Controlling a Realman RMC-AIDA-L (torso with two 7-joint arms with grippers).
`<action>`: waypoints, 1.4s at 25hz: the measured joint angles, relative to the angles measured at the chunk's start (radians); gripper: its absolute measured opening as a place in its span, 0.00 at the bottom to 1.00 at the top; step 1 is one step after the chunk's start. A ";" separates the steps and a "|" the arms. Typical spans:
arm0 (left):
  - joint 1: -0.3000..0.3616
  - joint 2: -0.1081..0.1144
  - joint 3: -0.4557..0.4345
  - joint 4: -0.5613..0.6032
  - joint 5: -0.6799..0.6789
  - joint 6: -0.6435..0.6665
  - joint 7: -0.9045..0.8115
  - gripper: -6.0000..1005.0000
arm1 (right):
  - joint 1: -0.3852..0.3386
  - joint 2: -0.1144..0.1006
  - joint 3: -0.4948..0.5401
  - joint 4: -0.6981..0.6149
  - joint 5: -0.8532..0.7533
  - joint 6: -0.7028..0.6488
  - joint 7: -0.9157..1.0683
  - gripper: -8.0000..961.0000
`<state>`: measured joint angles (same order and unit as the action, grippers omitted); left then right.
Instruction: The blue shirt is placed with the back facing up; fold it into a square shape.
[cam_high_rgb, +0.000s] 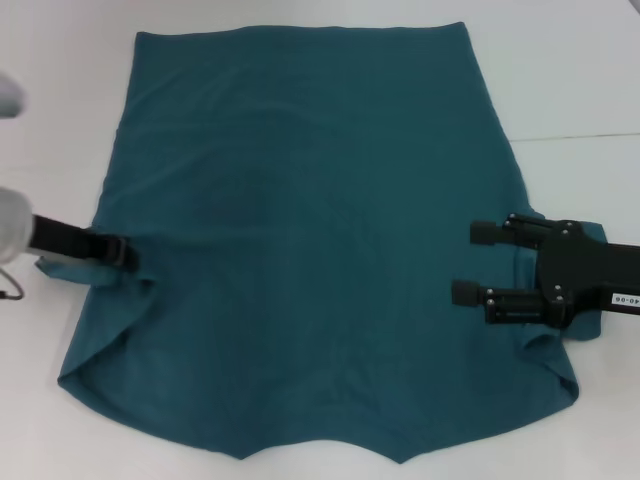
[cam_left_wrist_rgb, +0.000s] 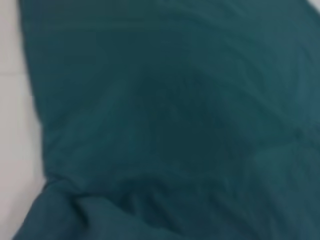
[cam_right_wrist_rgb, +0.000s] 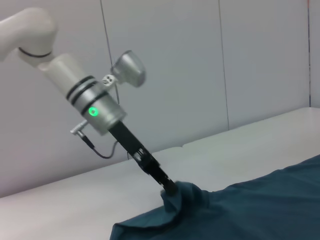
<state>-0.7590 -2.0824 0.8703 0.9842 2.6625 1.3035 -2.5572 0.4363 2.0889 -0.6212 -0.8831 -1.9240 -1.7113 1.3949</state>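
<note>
blue shirt is spread flat on white table | left gripper clenched on its left sleeve edge | right gripper released, held over right edge | near neckline is in full view

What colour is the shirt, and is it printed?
The short-sleeved knit shirt is plain dark teal-blue; clearest in the head view.

The blue shirt lies spread on the table before me, its straight edge on the far side and its pointed, curved edge nearest me. My left gripper sits at the shirt's left edge, down on a bunched fold of cloth, while my right gripper is over the right edge, its two fingers apart and pointing inward toward the shirt's middle. Bare table surrounds the shirt on its left, right and far sides.
</note>
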 joint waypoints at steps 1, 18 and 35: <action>-0.008 -0.004 0.021 -0.002 0.012 -0.006 -0.008 0.04 | -0.001 0.000 0.000 0.005 0.001 0.001 -0.004 0.95; -0.095 -0.087 0.299 -0.041 0.169 -0.072 -0.118 0.09 | 0.001 0.001 0.025 0.031 0.002 0.002 -0.040 0.95; -0.021 -0.047 -0.108 0.051 0.115 -0.066 -0.164 0.61 | 0.005 -0.001 0.041 0.038 0.002 0.002 -0.046 0.95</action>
<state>-0.7799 -2.1294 0.7624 1.0351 2.7779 1.2373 -2.7208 0.4413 2.0881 -0.5803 -0.8451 -1.9221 -1.7089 1.3493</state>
